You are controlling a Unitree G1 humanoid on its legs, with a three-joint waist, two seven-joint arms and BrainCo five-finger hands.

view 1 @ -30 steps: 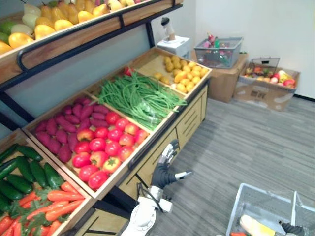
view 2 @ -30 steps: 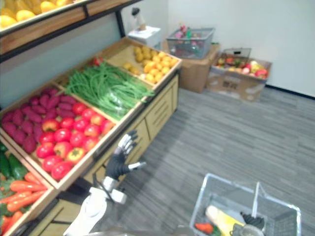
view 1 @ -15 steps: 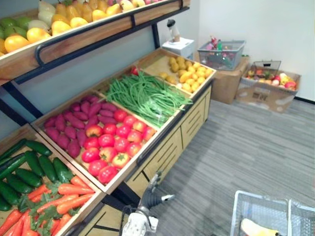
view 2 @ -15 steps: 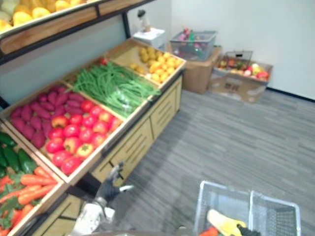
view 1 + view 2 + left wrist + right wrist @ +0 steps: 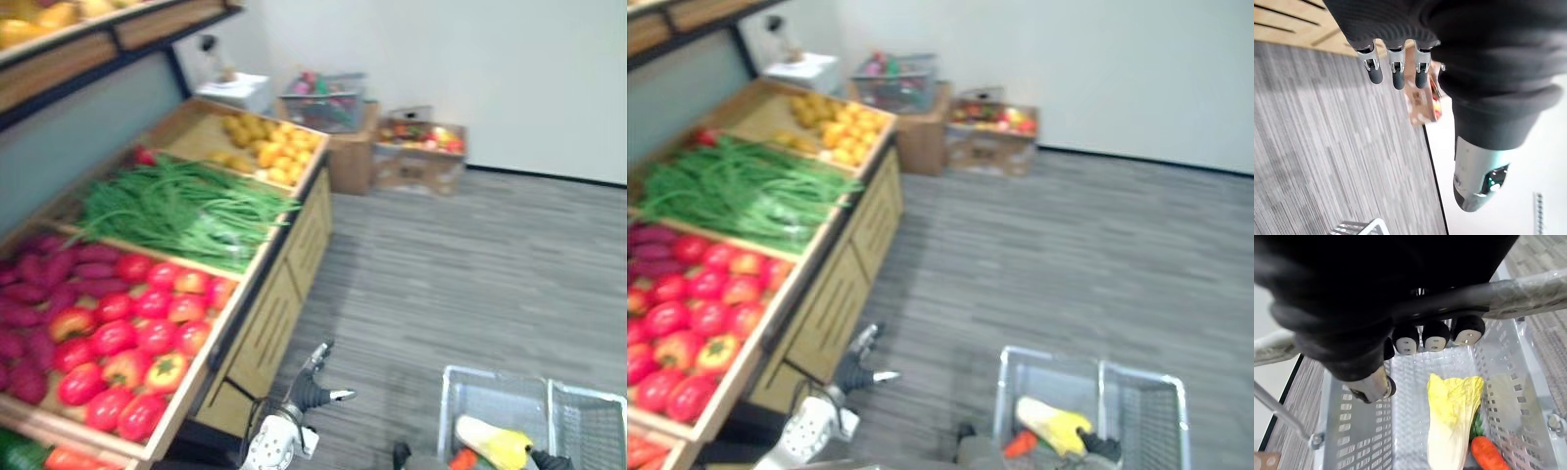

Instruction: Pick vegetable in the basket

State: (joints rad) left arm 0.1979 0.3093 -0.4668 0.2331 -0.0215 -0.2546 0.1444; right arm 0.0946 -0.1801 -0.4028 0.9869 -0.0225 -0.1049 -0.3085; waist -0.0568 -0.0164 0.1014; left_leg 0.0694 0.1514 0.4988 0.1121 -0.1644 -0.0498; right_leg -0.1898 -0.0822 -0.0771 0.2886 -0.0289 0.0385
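Note:
A grey wire basket [image 5: 495,374] hangs at my lower right over the floor. In it lie a yellow-green leafy cabbage [image 5: 1449,411] and an orange carrot [image 5: 1493,453]. My right hand [image 5: 1376,308] has its fingers curled round the basket's handle [image 5: 1528,298] and also shows at the bottom edge [image 5: 1104,446]. My left hand [image 5: 312,390] hangs low in front of the stand's drawers, fingers [image 5: 1396,73] straight, holding nothing.
A wooden display stand on my left holds red tomatoes [image 5: 127,333], purple sweet potatoes [image 5: 29,284], green beans [image 5: 176,206] and yellow fruit [image 5: 260,147]. Cardboard boxes of produce [image 5: 416,157] and a grey basket [image 5: 323,98] stand by the far wall. Grey floor [image 5: 470,264] lies to the right.
The camera has swung to the right, so the stand has shifted left and the upper shelf has nearly left the picture. My left hand has dropped lower. The basket stays in my right hand.

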